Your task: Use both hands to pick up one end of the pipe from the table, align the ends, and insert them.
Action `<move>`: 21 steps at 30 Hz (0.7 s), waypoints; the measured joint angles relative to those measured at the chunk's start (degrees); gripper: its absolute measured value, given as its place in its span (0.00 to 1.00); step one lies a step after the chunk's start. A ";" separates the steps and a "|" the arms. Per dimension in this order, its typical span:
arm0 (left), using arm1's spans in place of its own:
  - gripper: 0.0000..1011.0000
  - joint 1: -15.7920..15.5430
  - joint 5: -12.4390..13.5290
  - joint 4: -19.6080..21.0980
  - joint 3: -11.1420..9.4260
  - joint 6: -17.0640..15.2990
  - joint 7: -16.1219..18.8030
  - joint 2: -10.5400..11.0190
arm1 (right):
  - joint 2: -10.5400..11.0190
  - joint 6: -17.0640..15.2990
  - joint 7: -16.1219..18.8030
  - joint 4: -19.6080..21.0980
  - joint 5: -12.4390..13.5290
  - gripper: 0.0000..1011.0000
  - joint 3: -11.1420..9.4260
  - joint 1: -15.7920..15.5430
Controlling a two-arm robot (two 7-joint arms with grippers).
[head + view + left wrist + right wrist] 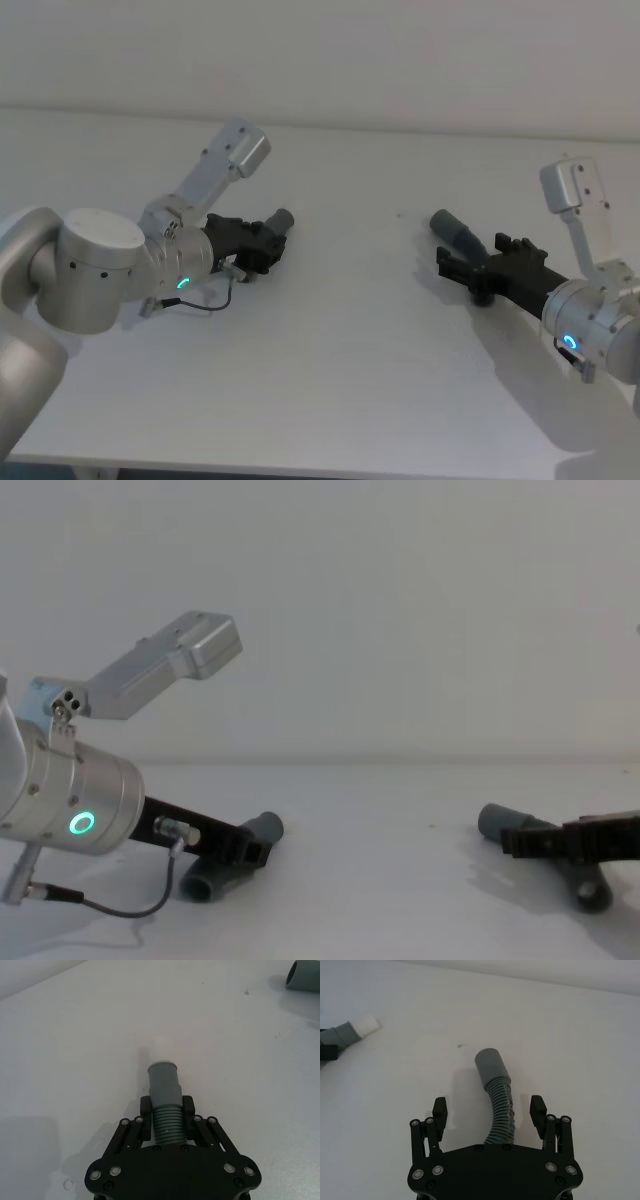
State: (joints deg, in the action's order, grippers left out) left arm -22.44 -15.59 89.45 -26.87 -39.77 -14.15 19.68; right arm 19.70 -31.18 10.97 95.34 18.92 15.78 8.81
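The pipe is two separate dark-grey ribbed hose pieces on the white table (350, 340). The left piece (165, 1090) has a grey cuff ending in a narrower grey tip (162, 1046). My left gripper (167, 1106) is shut on its ribbed part, low over the table at the left (262, 243). The right piece (496, 1085) lies curved on the table with its plain open cuff (447, 224) pointing away. My right gripper (489, 1109) is open around its ribbed part, one finger (440, 1110) on each side and neither touching it. The two cuffs are far apart.
A bare stretch of table (380, 880) separates the two pieces. The table's far edge meets a plain white wall (400, 60). Its near edge (300, 468) runs along the bottom of the head view. A thin cable (120, 905) hangs under my left wrist.
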 joint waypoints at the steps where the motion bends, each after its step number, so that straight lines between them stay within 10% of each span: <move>1: 0.35 0.00 0.00 0.00 0.00 0.00 0.00 0.00 | -0.03 0.00 0.05 -0.14 -0.05 0.99 0.02 0.07; 21: 0.35 0.00 0.00 0.00 0.00 0.00 0.00 0.00 | -0.98 -0.58 0.77 -2.27 -1.05 0.99 0.08 1.04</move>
State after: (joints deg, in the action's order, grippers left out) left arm -22.44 -15.60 89.44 -26.87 -39.77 -14.15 19.68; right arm 18.72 -31.76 11.75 93.06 17.87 15.86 9.85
